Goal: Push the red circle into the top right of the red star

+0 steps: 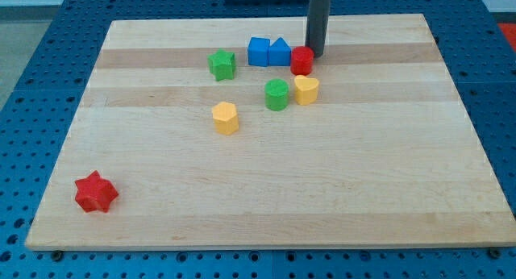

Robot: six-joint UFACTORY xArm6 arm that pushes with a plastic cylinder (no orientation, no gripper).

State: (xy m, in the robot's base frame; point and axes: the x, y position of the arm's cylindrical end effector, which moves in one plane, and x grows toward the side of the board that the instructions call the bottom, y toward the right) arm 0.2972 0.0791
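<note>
The red circle (301, 60) stands near the top middle of the wooden board, touching the right side of a blue block. The red star (96, 192) lies far off at the board's bottom left. My tip (314, 53) is at the red circle's upper right edge, touching it or almost so. The dark rod rises straight up out of the view's top.
Two blue blocks (268, 52) sit side by side left of the red circle. A green star (222, 64) is further left. A green block (276, 94) and a yellow heart (305, 89) lie just below the circle. A yellow block (226, 117) lies lower left. The board (363, 190) has edges all round.
</note>
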